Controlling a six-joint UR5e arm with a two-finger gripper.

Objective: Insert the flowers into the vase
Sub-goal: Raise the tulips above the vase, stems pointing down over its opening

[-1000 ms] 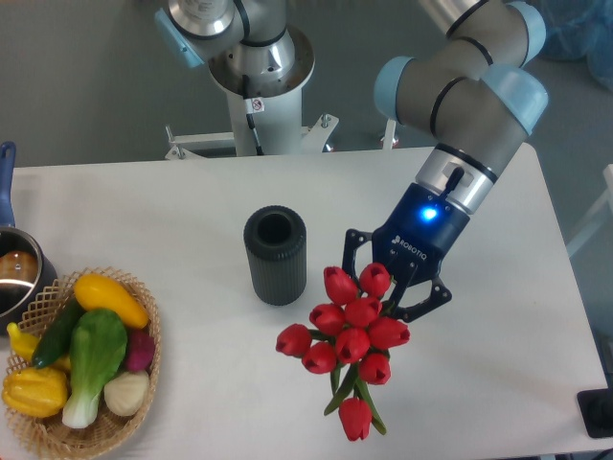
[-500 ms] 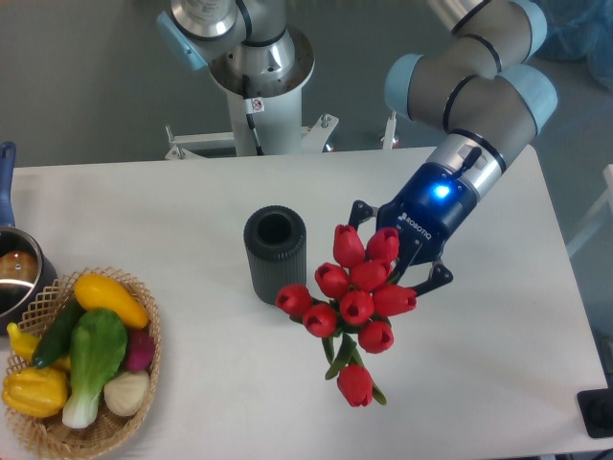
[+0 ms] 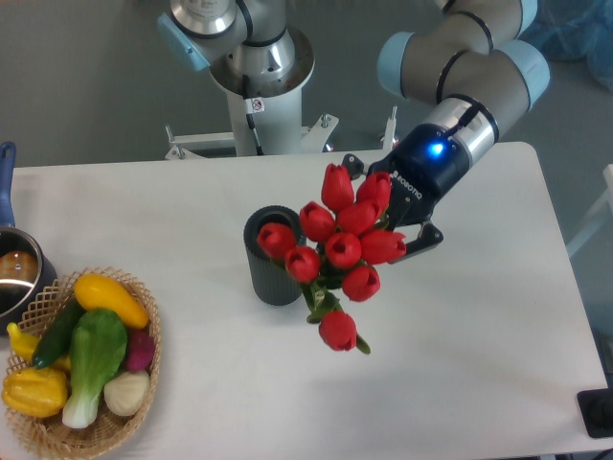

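The gripper [image 3: 388, 218] is closed on the flowers [image 3: 335, 251] and holds them up off the table [image 3: 172, 206]. The red heads hang just right of the vase [image 3: 275, 256], and one head covers part of its mouth. The stems are not in the vase yet. They look tipped, so the robot likely must stand them up, then lower them in.

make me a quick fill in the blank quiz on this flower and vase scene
1. The gripper holds a bunch of ____ tulips.
2. The dark ribbed vase stands upright and its mouth is partly hidden by the ____.
3. The wicker basket at the table's near left corner holds ____.

Missing words: red; tulips; vegetables
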